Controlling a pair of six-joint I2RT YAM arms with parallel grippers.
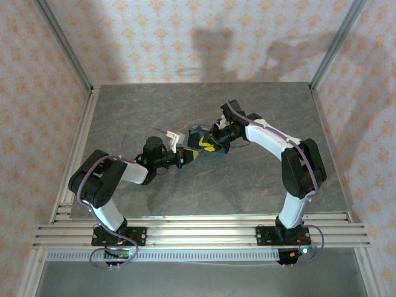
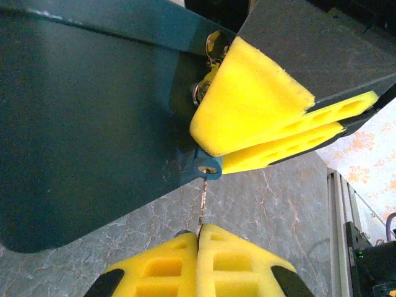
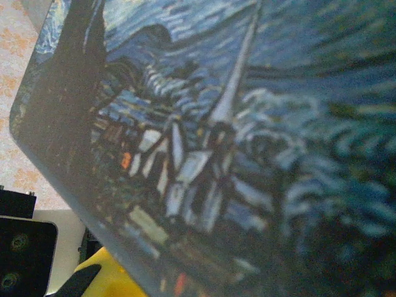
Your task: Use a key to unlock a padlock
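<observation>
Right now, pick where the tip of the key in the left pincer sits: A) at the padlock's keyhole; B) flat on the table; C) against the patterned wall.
A: gripped in the left pincer, the key runs straight up to the brass keyhole in the padlock.

The box (image 3: pixel 247 154) wears a swirling painted print — deep blues, white streaks, orange flecks — with a plain dark teal side. The foam pads (image 2: pixel 247 111) are bright yellow, the key (image 2: pixel 202 201) pale silver. The table (image 1: pixel 204 192) is grey and marble-veined, the walls (image 1: pixel 185 37) peach with a floral repeat.
</observation>
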